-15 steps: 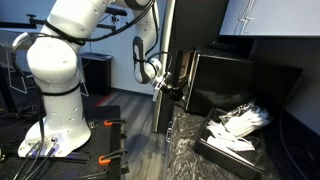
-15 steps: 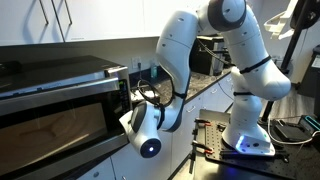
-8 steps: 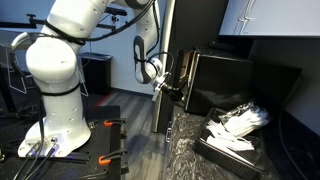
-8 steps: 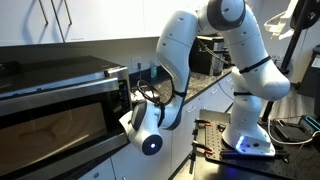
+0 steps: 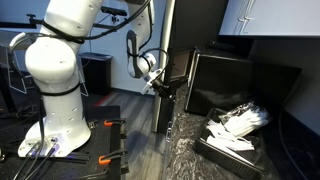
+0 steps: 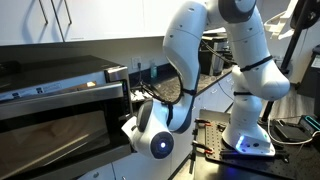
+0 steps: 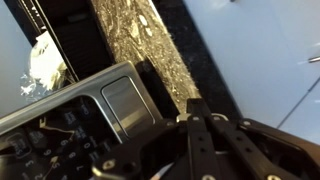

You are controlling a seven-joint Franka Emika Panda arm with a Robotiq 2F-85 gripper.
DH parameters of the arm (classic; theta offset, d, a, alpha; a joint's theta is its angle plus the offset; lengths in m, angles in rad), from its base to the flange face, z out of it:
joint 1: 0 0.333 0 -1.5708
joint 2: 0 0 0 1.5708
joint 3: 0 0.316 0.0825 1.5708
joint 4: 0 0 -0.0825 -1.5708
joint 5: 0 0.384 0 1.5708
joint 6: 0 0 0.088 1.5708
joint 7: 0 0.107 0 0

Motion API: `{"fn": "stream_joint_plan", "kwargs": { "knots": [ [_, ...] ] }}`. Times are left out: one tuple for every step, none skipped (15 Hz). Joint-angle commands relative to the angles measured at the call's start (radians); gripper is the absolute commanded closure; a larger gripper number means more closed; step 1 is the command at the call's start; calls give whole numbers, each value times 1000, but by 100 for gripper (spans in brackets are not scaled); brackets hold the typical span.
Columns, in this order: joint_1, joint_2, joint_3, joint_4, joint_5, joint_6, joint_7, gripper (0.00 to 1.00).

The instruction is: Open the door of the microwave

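The microwave (image 5: 245, 80) is a glossy black box on a speckled counter; it also shows in an exterior view (image 6: 60, 72). Its door (image 6: 55, 135), black with a dark window, stands slightly ajar at the edge beside the control panel (image 7: 100, 115). My gripper (image 5: 165, 88) is at that free edge of the door, in front of the microwave's front corner (image 6: 133, 100). In the wrist view the two fingers (image 7: 192, 105) lie pressed together, with a small silver piece at their tips. I cannot tell whether they hook the door.
A tall black upright cabinet panel (image 5: 163, 40) stands just behind the gripper. A low black tray (image 5: 212, 148) of white items sits on the speckled counter (image 5: 185, 150) before the microwave. The robot's white base (image 5: 55, 100) and orange clamps (image 5: 108, 124) are on the dark platform.
The gripper has drawn away from the microwave's front, and the door's free edge has swung outward a little with it.
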Motion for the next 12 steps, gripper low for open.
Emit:
{"fn": "stream_joint_plan", "kwargs": {
  "knots": [
    [38, -77, 46, 8, 94, 63, -68, 100],
    [47, -89, 55, 6, 126, 67, -81, 100],
    [54, -99, 61, 9, 155, 80, -98, 100],
    [61, -114, 64, 4, 182, 88, -107, 100],
    [66, -120, 63, 12, 211, 95, -121, 100],
    [69, -134, 63, 5, 238, 110, -132, 100],
    [74, -152, 62, -8, 265, 118, -139, 100],
    [75, -161, 57, -6, 292, 128, -151, 100],
    [75, -178, 56, -20, 312, 143, -158, 100],
    [75, -181, 52, -12, 334, 153, -172, 100],
    [75, -193, 51, -21, 353, 172, -180, 100],
    [67, -197, 51, -21, 366, 228, -199, 100]
  ]
}}
